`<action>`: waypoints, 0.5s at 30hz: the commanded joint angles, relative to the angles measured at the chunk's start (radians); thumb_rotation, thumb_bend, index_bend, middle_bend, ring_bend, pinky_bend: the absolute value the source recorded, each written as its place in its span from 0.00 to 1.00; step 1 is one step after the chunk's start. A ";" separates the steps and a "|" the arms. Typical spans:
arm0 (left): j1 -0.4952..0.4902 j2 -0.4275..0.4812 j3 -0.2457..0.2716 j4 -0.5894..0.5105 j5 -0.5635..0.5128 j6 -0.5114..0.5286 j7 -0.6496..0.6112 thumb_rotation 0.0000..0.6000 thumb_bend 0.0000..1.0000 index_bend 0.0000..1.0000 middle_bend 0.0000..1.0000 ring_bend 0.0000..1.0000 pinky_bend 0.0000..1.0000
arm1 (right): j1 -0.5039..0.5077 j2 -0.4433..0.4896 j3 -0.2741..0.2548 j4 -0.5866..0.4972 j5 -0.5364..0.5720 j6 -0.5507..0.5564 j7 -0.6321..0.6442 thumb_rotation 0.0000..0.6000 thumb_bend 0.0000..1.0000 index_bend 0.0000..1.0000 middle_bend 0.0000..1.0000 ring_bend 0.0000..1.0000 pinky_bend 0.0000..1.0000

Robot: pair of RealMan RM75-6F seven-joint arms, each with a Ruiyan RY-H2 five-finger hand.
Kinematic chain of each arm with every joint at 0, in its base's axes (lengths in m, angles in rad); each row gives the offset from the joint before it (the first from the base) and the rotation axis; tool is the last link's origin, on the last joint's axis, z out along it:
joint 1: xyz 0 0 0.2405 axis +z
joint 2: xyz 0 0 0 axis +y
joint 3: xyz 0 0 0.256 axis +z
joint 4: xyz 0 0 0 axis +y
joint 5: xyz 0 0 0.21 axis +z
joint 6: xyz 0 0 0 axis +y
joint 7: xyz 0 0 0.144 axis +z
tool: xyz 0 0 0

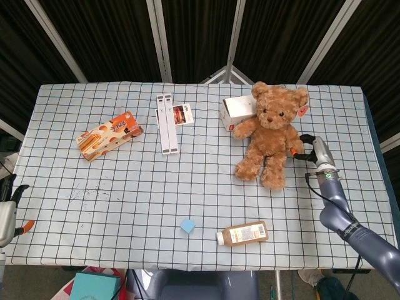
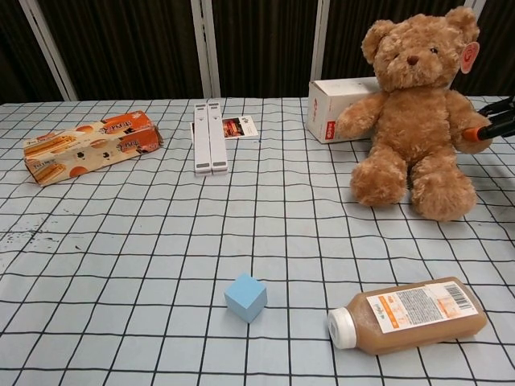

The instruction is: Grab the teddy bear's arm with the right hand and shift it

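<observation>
The brown teddy bear [image 1: 269, 134] [image 2: 414, 121] sits at the right of the table, leaning back against a white box [image 1: 235, 111] [image 2: 338, 108]. My right hand [image 1: 308, 148] [image 2: 497, 121] is at the bear's outstretched arm [image 1: 291, 141] [image 2: 465, 127]; dark fingers sit above the paw and an orange fingertip [image 2: 482, 133] below it, so it grips the paw. My left hand [image 1: 11, 211] hangs off the table's front left corner, holding nothing, fingers apart.
An orange snack box [image 1: 109, 135] lies at the left. Two long white boxes [image 1: 167, 122] and a card [image 1: 182, 114] lie at the back centre. A blue cube [image 1: 187, 225] and a brown bottle [image 1: 242, 234] on its side are near the front edge.
</observation>
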 commanded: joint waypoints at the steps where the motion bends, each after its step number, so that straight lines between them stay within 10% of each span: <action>1: -0.002 -0.001 0.001 0.000 0.000 -0.002 0.002 1.00 0.24 0.20 0.00 0.00 0.03 | -0.026 0.056 -0.003 -0.053 -0.034 -0.035 0.019 1.00 0.29 0.05 0.23 0.10 0.00; 15: 0.001 0.004 0.009 -0.005 0.016 0.002 -0.004 1.00 0.24 0.20 0.00 0.00 0.03 | -0.192 0.289 -0.009 -0.240 -0.149 0.029 0.082 1.00 0.23 0.00 0.11 0.01 0.00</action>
